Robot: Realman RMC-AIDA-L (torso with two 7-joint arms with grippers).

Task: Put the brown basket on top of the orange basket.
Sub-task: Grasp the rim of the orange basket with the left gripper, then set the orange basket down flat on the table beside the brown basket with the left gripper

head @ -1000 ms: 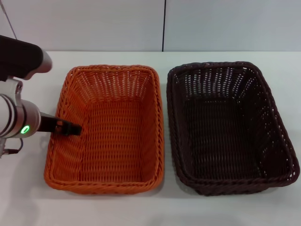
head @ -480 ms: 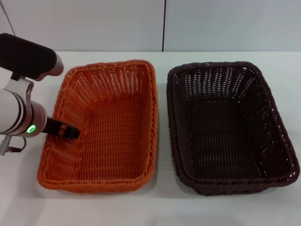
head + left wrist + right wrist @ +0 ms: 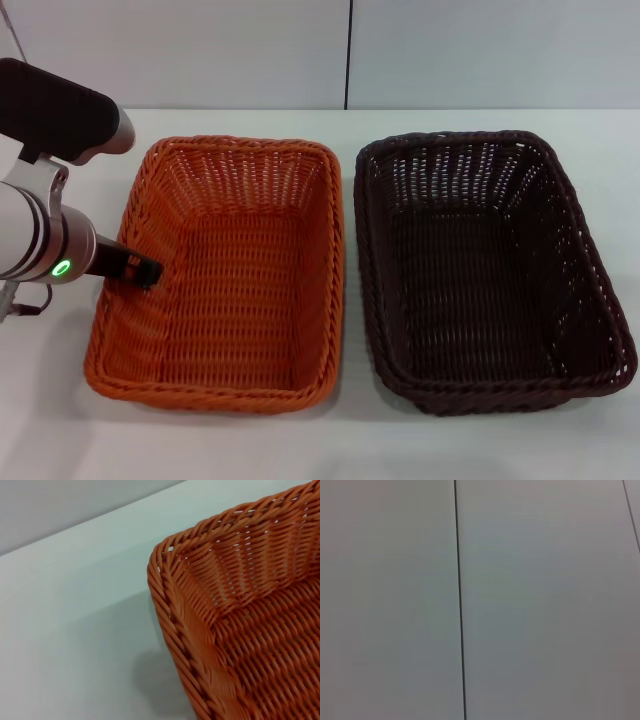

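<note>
The orange basket (image 3: pixel 336 270) sits left of centre on the white table, empty. The brown basket (image 3: pixel 363 250) sits to its right, empty, with a narrow gap between the two. My left gripper (image 3: pixel 136 270) is at the orange basket's left wall, with one black finger inside the basket, closing on the wall. The left wrist view shows a corner of the orange basket (image 3: pixel 200 645) and bare table beside it. My right gripper is out of view; its wrist view shows only a plain wall.
The white table (image 3: pixel 60 420) runs around both baskets, with a pale wall (image 3: pixel 350 50) behind them. Nothing else stands on it.
The orange basket shifted left and tilted with my left gripper on its wall, then settled flat again, a little left of where it started. The brown basket has not moved.
</note>
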